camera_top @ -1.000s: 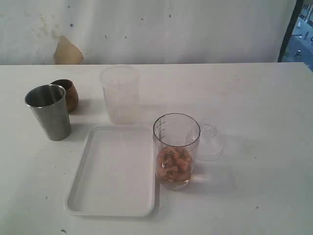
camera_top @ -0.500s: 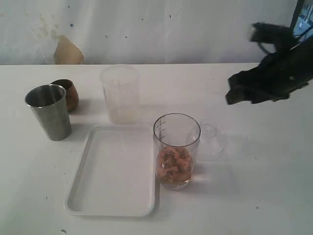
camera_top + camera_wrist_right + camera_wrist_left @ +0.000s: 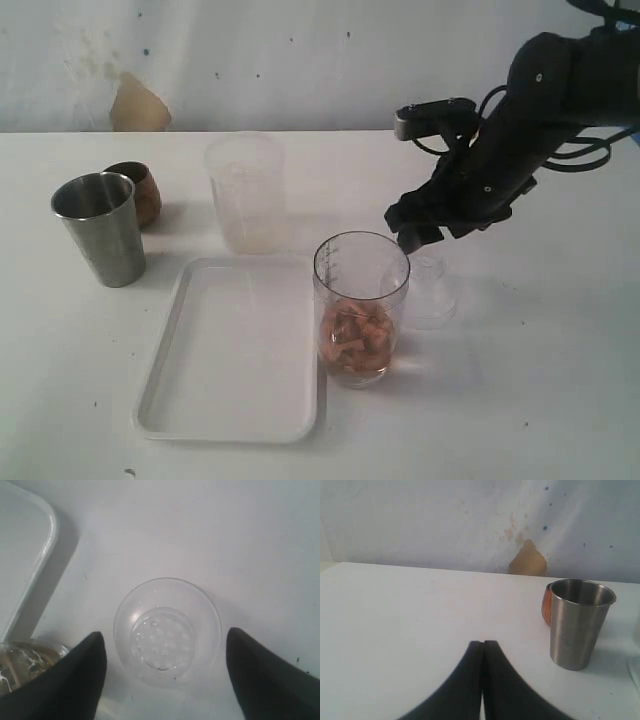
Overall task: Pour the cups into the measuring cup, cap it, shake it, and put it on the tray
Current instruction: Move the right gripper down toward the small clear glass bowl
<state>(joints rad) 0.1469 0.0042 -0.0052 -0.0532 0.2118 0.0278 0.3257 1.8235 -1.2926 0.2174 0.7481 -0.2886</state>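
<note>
The clear measuring cup (image 3: 360, 305) stands uncapped beside the tray's right edge, with brown pieces in its bottom; its rim also shows in the right wrist view (image 3: 22, 662). Just right of it, the clear dome cap (image 3: 430, 290) sits on the table. My right gripper (image 3: 420, 238) hangs open above the cap (image 3: 167, 630), one finger on each side and neither touching it. The steel tumbler (image 3: 100, 228) and the small copper cup (image 3: 135, 190) stand at the far left. My left gripper (image 3: 483, 642) is shut and empty, raised over the table short of the tumbler (image 3: 580, 622) and copper cup (image 3: 546, 607).
The white tray (image 3: 235, 430) lies empty at front centre, and its corner (image 3: 47, 535) shows near the cap. A frosted plastic cup (image 3: 245, 195) stands behind the tray. A wall runs along the back of the table.
My right arm has come in from the right and moved down and left until its open gripper is over the cap. Nothing on the table has moved.
</note>
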